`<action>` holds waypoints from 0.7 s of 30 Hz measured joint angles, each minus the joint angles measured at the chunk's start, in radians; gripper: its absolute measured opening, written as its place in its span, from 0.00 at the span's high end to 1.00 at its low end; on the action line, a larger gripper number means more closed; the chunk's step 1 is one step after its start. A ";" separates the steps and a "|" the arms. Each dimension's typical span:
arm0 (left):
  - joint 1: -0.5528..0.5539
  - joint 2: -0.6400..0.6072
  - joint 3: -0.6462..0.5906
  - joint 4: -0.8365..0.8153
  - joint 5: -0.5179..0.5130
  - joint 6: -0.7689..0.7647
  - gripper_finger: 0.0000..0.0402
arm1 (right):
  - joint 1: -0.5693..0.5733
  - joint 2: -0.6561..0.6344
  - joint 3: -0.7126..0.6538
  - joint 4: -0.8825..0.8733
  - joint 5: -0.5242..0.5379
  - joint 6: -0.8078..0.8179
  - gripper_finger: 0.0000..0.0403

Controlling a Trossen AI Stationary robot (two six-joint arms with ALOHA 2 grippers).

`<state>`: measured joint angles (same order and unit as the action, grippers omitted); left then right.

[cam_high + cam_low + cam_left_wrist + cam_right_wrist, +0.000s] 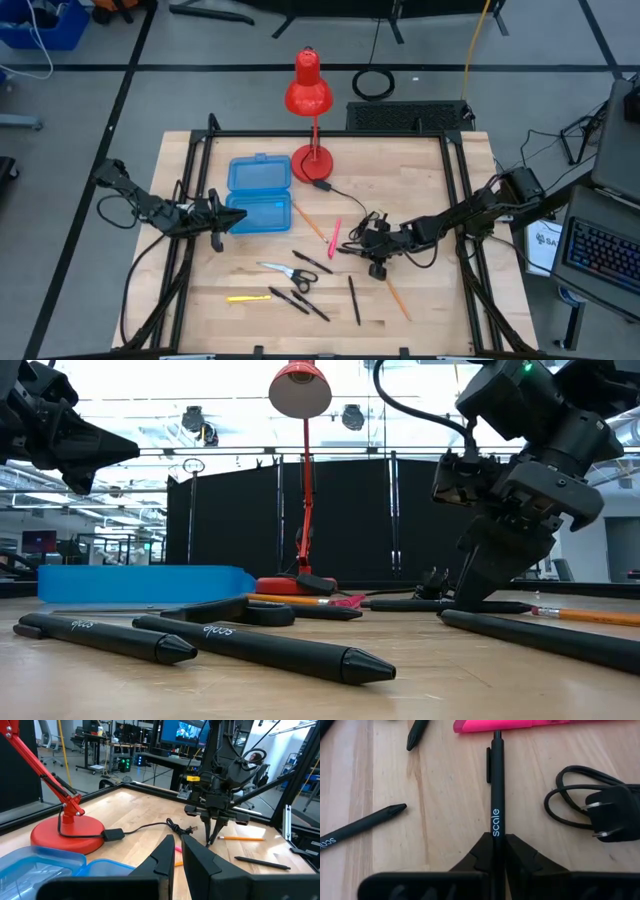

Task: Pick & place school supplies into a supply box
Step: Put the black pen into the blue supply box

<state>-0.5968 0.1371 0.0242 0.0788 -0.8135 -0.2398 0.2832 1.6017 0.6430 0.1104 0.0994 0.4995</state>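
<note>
The supply box [260, 195], translucent blue, lies open at the table's left. My left gripper [235, 218] hovers shut and level beside the box's near left corner, holding nothing. School supplies lie scattered near the middle: a pink stick [333, 237], orange pencils [308, 222], a yellow one [248, 297], scissors [290, 272] and black pens [353, 298]. My right gripper [495, 851] slants down at the table's middle, shut on a black pen [495, 785] printed "scale". My right gripper pinches the black pen by its two sides between the fingers, just behind the "scale" print [495, 826], at the part away from the clip end. The fingers slant down from the table's right, in line with the pen. The pen lies flat on the table [400, 604].
A red desk lamp [310, 95] stands at the far middle, its base [315, 163] next to the box. Its black cord and plug [607, 812] lie coiled just beside my right gripper. Black frame rails [465, 200] border the wooden table.
</note>
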 joint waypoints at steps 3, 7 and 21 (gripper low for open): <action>0.000 0.000 0.000 0.000 0.000 0.000 0.91 | 0.000 -0.008 -0.001 0.001 -0.001 -0.003 0.96; 0.000 0.000 0.000 -0.002 0.000 0.000 0.91 | 0.000 -0.013 -0.001 0.008 -0.004 -0.006 0.96; 0.000 0.000 0.000 -0.010 0.001 0.000 0.91 | 0.000 -0.042 0.000 0.124 0.005 -0.042 0.96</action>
<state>-0.5968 0.1371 0.0246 0.0692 -0.8127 -0.2398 0.2832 1.5593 0.6434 0.2345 0.1040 0.4571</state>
